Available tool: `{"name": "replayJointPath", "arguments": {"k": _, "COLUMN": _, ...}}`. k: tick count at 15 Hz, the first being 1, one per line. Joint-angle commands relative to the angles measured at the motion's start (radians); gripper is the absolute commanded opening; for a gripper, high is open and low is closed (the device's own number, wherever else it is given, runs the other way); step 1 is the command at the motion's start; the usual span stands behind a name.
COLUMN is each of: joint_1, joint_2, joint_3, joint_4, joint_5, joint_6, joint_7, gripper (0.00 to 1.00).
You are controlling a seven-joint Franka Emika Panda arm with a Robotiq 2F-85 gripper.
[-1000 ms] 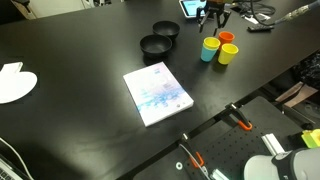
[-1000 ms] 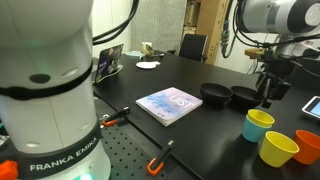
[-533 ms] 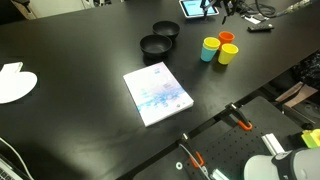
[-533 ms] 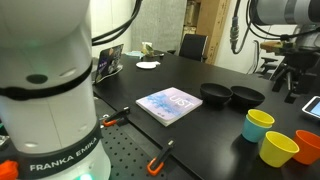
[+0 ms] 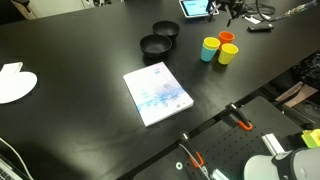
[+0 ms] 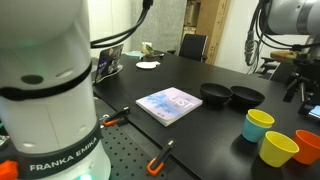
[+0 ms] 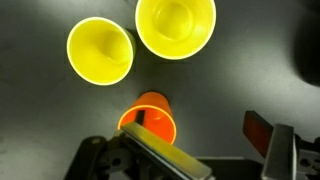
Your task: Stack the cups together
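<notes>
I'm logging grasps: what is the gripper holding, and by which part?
Nothing is held. In the wrist view the gripper is open and empty, above the orange cup, which stands free on the table.

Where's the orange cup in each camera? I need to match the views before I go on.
In an exterior view: orange cup at upper right, at the back of the cup cluster.
In an exterior view: orange cup at far right, cut by the picture's edge.
In the wrist view: orange cup at bottom centre.
Shared landmark: the two yellow cups right beside it, seen in all three views.
</notes>
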Motion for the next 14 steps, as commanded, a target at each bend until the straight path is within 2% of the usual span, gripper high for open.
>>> {"name": "replayJointPath", "arguments": {"k": 1, "joint_1": 0.011, "joint_2": 0.027, "joint_3": -0.007, "joint_4": 0.025, "joint_5": -0.002, "joint_6": 0.010, "joint_7": 0.016, "gripper": 1.00}}
{"name": "replayJointPath", "arguments": {"k": 4, "joint_1": 0.007, "joint_2": 0.092, "joint_3": -0.018, "joint_4": 0.060, "joint_5": 0.003, "joint_6": 0.075, "joint_7": 0.058, "gripper": 1.00}}
{"name": "replayJointPath", "arguments": {"k": 14, "joint_1": -0.038, "joint_2": 0.207, "joint_3": -0.035, "joint_4": 0.168, "joint_5": 0.015, "joint_6": 0.088, "joint_7": 0.035, "gripper": 1.00}}
